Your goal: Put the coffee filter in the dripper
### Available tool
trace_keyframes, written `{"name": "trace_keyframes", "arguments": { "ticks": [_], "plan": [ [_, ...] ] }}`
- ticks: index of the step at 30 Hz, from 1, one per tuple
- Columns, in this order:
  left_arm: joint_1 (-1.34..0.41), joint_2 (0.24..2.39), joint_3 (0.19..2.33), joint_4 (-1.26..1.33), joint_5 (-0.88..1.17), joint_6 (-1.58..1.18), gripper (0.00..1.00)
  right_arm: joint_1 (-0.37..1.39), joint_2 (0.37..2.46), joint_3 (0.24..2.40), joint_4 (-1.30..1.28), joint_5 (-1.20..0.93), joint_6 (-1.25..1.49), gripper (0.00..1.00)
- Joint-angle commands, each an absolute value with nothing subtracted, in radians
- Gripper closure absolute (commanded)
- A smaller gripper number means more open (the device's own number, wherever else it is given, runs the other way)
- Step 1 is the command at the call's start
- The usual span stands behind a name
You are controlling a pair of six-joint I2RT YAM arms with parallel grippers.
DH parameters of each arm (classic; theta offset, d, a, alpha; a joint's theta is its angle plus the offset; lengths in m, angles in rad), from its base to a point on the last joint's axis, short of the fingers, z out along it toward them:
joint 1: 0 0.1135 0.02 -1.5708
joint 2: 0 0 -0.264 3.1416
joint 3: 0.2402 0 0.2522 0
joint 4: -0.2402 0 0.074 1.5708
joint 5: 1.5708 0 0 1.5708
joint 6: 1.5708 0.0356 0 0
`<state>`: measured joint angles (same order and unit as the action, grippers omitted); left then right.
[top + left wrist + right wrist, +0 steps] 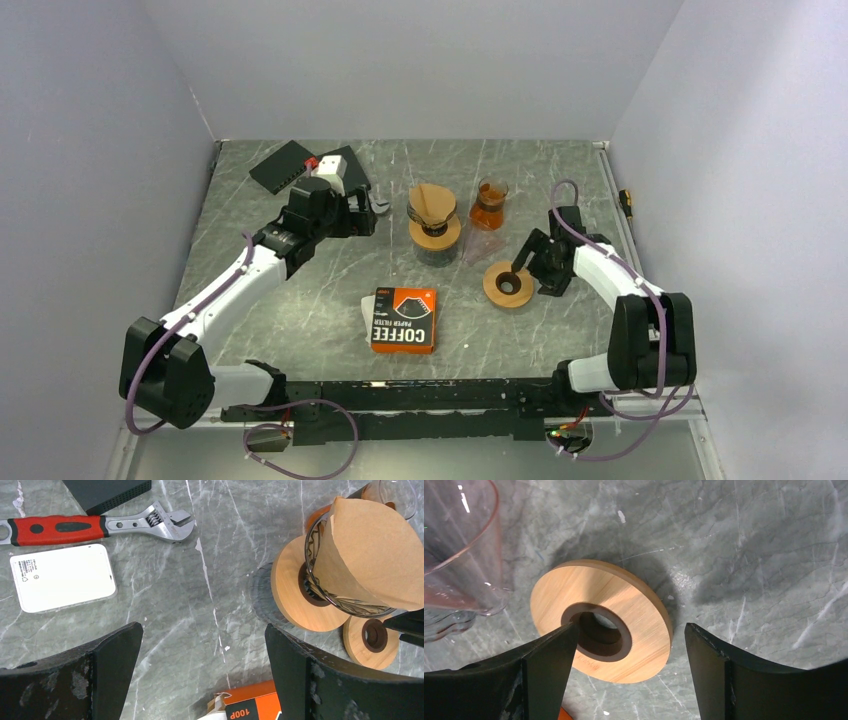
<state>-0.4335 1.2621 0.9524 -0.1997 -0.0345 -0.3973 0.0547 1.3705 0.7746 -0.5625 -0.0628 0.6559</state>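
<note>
Right fingers (544,675) apart, empty, over wooden ring (644,615) | left fingers (100,680) wide, empty | conical paper filter (370,555)

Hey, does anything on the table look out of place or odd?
A spare wooden ring lies flat on the table beneath the open right hand, apart from the dripper. An adjustable wrench at the far left looks foreign among the coffee gear. No spill visible.

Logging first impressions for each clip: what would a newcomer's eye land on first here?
The brown paper filter stands out first, sitting in the dripper at the middle of the table. Then comes the orange box towards the front edge, and a loose wooden ring on the right, with the right tool open over it.
</note>
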Motion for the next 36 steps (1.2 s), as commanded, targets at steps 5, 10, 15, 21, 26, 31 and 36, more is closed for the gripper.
{"name": "trace_keyframes", "arguments": {
  "ticks": [5,10,15,21,26,31,36],
  "plan": [
    [-0.434,1.256,0.959,-0.184,-0.066,-0.374,0.01,0.051,1.427,0.755,-0.536,-0.103,0.669,0.23],
    [-0.434,1.265,0.965,-0.187,-0.067,-0.37,0.01,0.05,1.452,0.749,-0.53,-0.112,0.668,0.28],
    [-0.434,1.263,0.964,-0.183,-0.066,-0.373,0.01,0.051,1.462,0.737,-0.517,-0.113,0.664,0.35],
    [-0.434,1.257,0.963,-0.187,-0.07,-0.37,0.01,0.05,1.491,0.728,-0.5,-0.115,0.66,0.39],
    [-0.434,1.25,0.965,-0.191,-0.075,-0.367,0.01,0.05,1.506,0.729,-0.493,-0.113,0.657,0.45],
    [-0.434,1.24,0.961,-0.186,-0.074,-0.37,0.01,0.049,1.517,0.733,-0.494,-0.111,0.651,0.5],
    [-0.434,1.232,0.961,-0.192,-0.075,-0.37,0.01,0.05,1.496,0.735,-0.502,-0.098,0.647,0.55]
  ]
}}
